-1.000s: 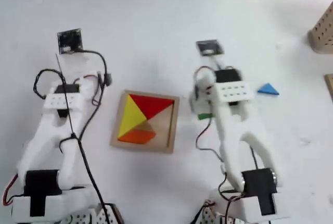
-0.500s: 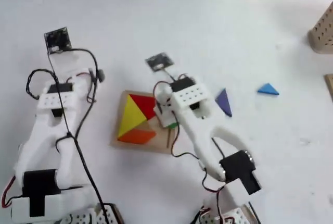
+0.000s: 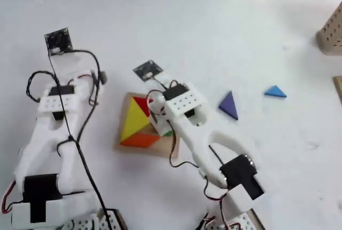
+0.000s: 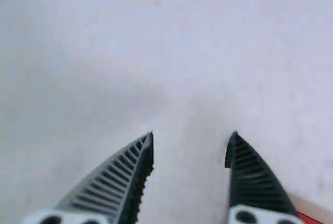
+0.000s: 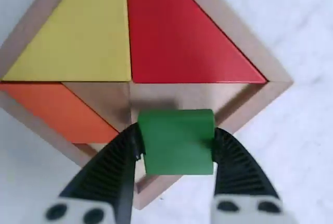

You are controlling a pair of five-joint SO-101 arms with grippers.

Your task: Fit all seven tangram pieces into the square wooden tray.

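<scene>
Right gripper [image 5: 176,129] pinches the green piece [image 5: 177,146]; left gripper [image 4: 192,134] gapes.

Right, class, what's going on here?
The right gripper holds a green piece in its fingers over the tray. A yellow triangle, a red triangle and an orange piece lie in the tray. The left gripper hangs open over the table. A purple triangle and a blue triangle lie outside the tray.

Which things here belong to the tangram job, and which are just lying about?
Job: tray, red triangle, yellow triangle, orange piece, green piece in the right claw, purple triangle, blue triangle.
Lying about: wooden block at the high view's right edge.
</scene>
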